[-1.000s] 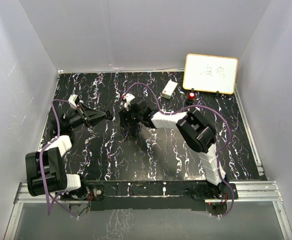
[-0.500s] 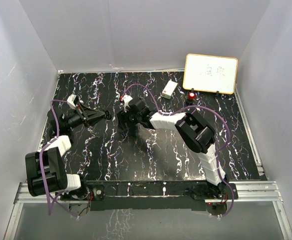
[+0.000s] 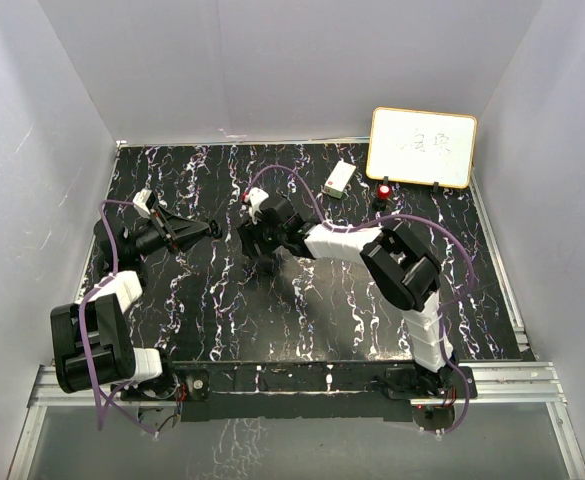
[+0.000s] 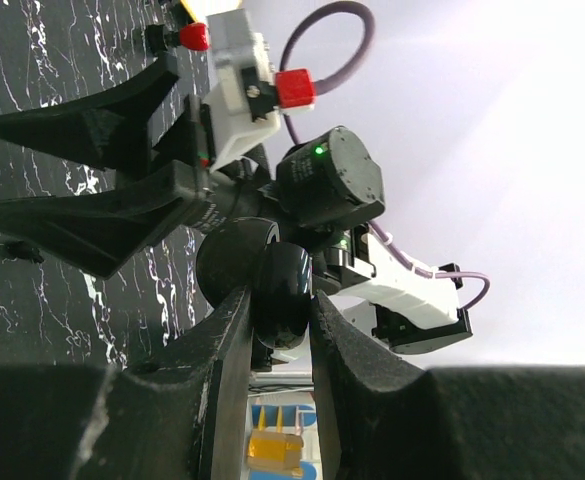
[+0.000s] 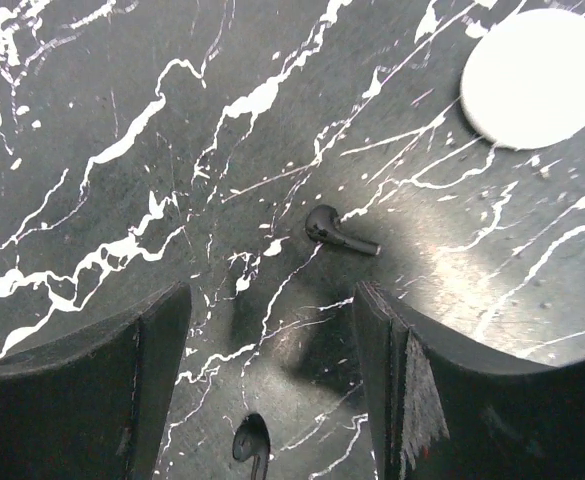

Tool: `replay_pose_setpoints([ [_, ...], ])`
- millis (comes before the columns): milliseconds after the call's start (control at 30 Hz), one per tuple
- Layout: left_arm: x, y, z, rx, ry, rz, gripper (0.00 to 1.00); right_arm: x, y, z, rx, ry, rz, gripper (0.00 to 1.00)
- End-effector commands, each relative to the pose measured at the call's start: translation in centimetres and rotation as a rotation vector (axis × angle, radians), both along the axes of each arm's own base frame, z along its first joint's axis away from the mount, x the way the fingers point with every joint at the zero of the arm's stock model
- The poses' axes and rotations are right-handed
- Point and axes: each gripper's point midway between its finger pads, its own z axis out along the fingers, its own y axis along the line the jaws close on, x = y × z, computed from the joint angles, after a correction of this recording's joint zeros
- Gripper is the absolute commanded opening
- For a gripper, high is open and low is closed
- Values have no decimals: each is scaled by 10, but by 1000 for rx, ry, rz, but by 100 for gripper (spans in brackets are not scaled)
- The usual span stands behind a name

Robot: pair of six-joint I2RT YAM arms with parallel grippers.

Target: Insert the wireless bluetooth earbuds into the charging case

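**Tiny, slick earbuds lying flat on a hard worktop: take them low, across the head**

Nearest in the right wrist view, a black earbud (image 5: 252, 440) lies on the marbled worktop (image 5: 82, 200), right between the fingers of the right tool (image 5: 272, 300). That tool stands roughly half open and has hold of nothing. Just past its fingertips a second black earbud (image 5: 340, 232) lies on its side, rounded head to the left and short stem pointing right. Further off, at the upper right, sits a white puck (image 5: 540, 76), well apart from both buds.

Across the worktop, the left tool (image 4: 277, 300) is clamped shut on a black puck (image 4: 284, 275), seen edge-on between its fingers. I take this puck for a charging case, but I cannot tell whether its lid is open. No white earbuds can be made out in these views.

As for handling, the buds look like hard, glossy plastic, so they are probably very light, rigid and slippery. One would likely skid or flick away if a finger met it off-centre. The stem is thin and gives little to press on. The better hold seems to be across the bulbous head where it joins the stem, with the fingers brought right down to the surface and closed gently. That would leave the stem free to be guided into a case.
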Motion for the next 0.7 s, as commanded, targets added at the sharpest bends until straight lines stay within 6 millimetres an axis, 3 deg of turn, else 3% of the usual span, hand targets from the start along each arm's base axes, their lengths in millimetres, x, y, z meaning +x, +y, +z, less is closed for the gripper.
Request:
replay_pose_setpoints([
  [0,-4,2,9,3,-42,-8,0,22,-11,52,19,-149,-12,64],
  [233,-4,2,8,-3,-41,-4,0,34,-8,49,70,-115,83,64],
  [667,-6,2,9,-8,-48,-3,0,23,14,42,132,-114,284,65],
])
